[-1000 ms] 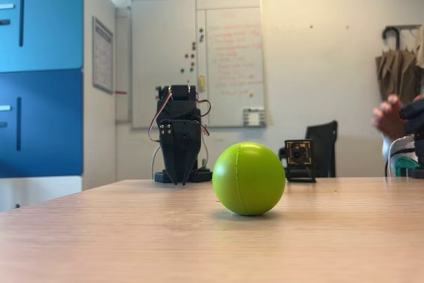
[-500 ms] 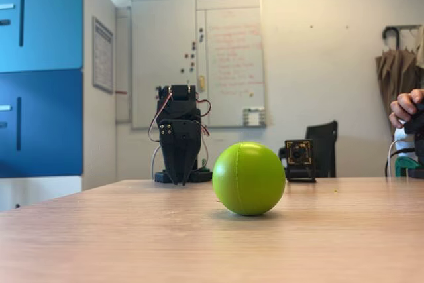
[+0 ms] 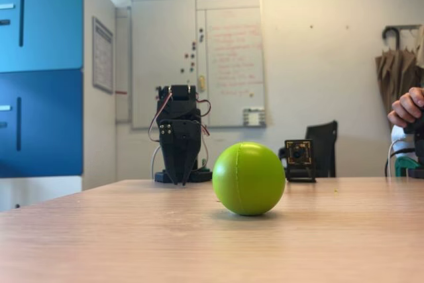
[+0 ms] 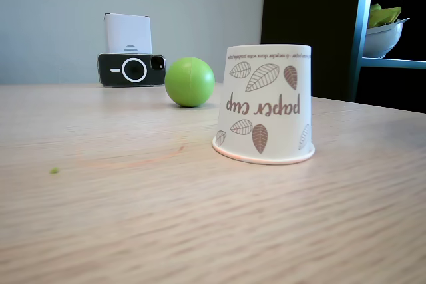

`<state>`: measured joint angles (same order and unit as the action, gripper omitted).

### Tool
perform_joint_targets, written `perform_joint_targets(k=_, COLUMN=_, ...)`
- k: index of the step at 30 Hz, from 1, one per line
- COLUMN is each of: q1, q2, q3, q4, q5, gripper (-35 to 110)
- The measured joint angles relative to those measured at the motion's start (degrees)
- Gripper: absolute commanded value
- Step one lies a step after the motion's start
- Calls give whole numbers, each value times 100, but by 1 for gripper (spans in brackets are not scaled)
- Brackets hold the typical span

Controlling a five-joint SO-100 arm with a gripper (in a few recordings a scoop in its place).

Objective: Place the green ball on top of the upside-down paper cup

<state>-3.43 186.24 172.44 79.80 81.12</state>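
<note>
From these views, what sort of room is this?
Probably an office or meeting room: a wall whiteboard, blue lockers and an office chair stand behind the wooden table.

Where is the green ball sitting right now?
The green ball rests on the wooden table, centre of a fixed view, in front of the folded arm's gripper. In both fixed views it sits apart from the upside-down paper cup.
</note>
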Motion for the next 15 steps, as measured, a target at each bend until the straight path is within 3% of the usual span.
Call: perform_joint_targets(k=15, q1=-606, q2=-4896, q3=-4904, q4=-202, q5=-220, gripper=2)
